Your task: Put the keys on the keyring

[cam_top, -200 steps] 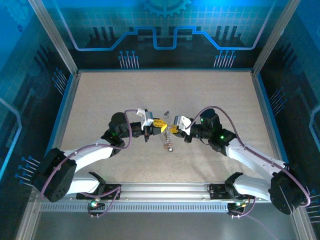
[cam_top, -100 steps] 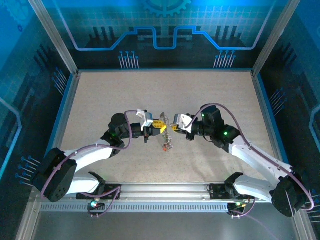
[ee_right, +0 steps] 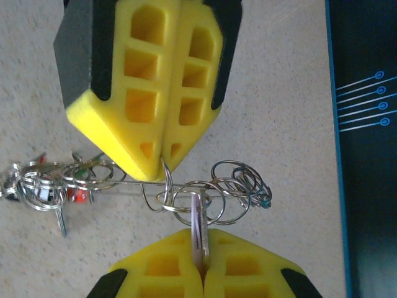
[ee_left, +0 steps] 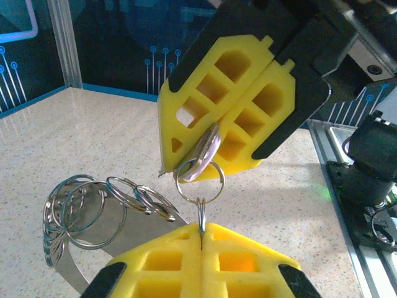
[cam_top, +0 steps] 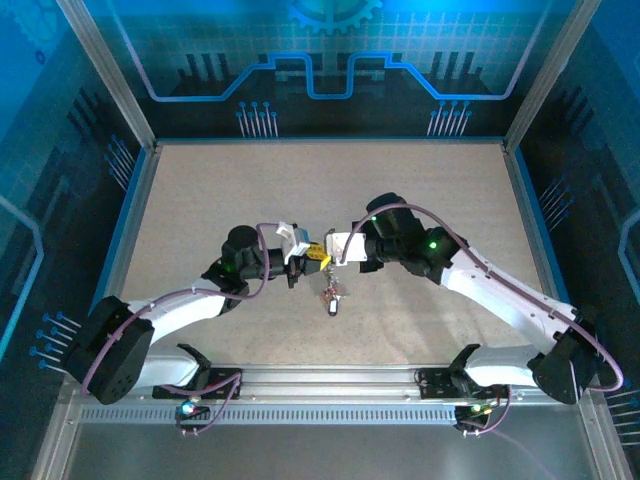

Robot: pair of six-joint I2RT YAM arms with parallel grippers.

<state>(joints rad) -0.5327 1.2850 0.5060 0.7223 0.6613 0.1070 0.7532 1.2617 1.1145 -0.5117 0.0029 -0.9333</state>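
Yellow left claw [ee_left: 201, 234] pinches a ring, right claw [ee_right: 199, 239] the lilac tag linked to it.

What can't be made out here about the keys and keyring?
Top view: keys too small to count.
Right wrist: keys cut off by the left edge.
Left wrist: left gripper hides the end of the ring it pinches.
Both wrists: overlapping rings hide which is the keyring.

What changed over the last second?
The right arm swung in: its elbow went up and left, and the right gripper turned. The dangling bunch of keys shifted slightly down-left. The left arm held its place. Nothing visibly let go; both are shut now, left on a small ring, right on the lilac tag.
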